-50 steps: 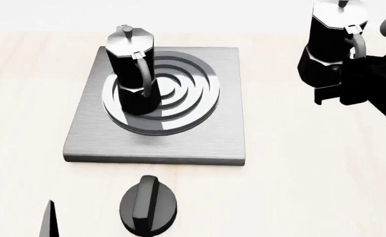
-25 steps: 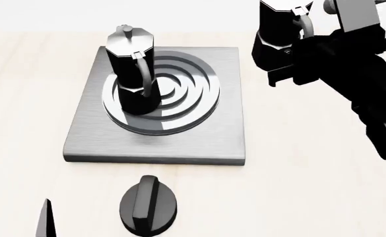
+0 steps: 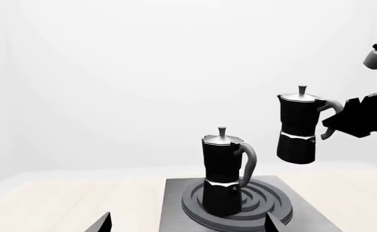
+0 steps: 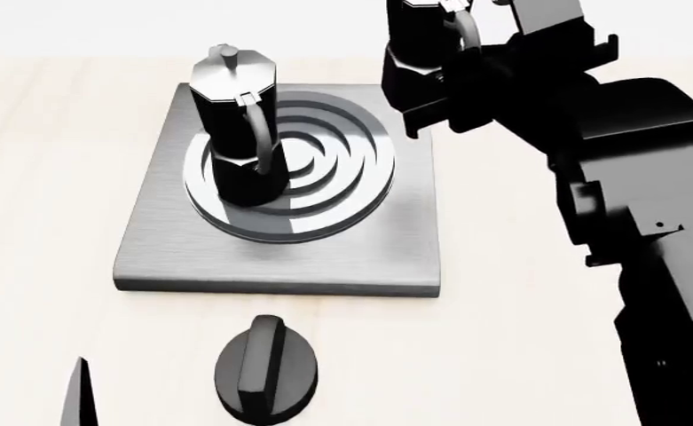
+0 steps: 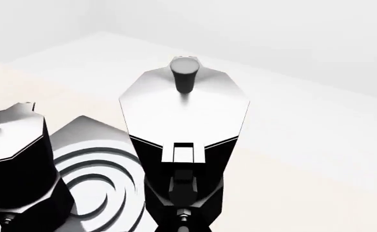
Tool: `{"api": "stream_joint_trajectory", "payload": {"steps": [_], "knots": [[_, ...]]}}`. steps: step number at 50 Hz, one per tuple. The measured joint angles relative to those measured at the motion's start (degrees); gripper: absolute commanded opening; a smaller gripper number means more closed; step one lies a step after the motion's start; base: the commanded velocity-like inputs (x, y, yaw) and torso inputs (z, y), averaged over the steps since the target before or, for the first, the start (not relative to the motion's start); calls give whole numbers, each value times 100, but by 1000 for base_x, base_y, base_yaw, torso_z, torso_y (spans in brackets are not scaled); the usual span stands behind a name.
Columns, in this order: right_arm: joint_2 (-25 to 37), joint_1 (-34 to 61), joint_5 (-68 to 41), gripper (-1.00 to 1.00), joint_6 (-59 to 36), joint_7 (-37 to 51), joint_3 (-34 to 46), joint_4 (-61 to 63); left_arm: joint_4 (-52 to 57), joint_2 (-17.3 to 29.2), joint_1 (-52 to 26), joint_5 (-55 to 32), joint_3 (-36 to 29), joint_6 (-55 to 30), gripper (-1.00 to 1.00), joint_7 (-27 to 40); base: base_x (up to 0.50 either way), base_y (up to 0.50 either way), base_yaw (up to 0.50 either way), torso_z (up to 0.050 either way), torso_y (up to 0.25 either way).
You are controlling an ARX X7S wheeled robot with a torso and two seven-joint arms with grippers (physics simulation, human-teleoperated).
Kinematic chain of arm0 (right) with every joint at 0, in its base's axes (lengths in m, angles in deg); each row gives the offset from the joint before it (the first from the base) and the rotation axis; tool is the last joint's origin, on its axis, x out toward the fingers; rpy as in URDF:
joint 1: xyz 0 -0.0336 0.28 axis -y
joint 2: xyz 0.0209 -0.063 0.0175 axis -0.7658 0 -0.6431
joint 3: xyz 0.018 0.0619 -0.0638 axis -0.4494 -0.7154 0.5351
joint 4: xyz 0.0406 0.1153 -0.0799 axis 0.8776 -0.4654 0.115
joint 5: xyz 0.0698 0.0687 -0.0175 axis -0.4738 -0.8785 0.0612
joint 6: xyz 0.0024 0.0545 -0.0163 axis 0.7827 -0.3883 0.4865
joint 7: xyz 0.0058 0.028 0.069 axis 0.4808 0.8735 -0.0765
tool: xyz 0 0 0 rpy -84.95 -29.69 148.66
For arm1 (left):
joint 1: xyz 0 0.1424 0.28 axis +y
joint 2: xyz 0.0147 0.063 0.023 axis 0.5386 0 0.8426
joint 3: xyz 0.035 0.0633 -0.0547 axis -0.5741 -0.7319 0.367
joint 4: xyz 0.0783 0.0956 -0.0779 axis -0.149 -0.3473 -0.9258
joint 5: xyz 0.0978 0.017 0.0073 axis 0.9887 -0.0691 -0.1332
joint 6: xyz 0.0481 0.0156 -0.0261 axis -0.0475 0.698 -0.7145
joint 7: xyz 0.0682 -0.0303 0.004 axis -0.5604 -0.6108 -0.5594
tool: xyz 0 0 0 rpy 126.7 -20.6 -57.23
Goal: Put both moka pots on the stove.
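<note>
One moka pot already stood on the stove, planted on the left half of the ringed burner, handle toward the near side. The second moka pot hung in the air over the stove's far right corner, carried by the right hand, which was clamped on the pot's handle — fingers closed tight around it. The left hand sat low at the near left; only two dark tips showed, apart, nothing between them.

To land this well, I'd judge the carried pot needed to travel a bit farther left and nearer, over the free right half of the burner, then come straight down, kept upright, with a clear gap from the standing pot so the two bodies and handles didn't knock. Release only once the base sat flat.

The left wrist view gave what the head view couldn't — the carried pot's height, its base plainly well above the stove and level. The right wrist view looked down on its silvery lid and knob, upright, the burner rings beside it. Only the head view showed the black knob on the surface.
</note>
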Motion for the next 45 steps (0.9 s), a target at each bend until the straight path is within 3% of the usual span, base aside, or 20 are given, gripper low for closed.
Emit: {"api": "stream_joint_trajectory", "payload": {"steps": [45], "knots": [[-608,-451,265,-100,155,-146,-248,-228,4,41,-26,-18,-31,4,100,55,0,0,0,0,1]]}}
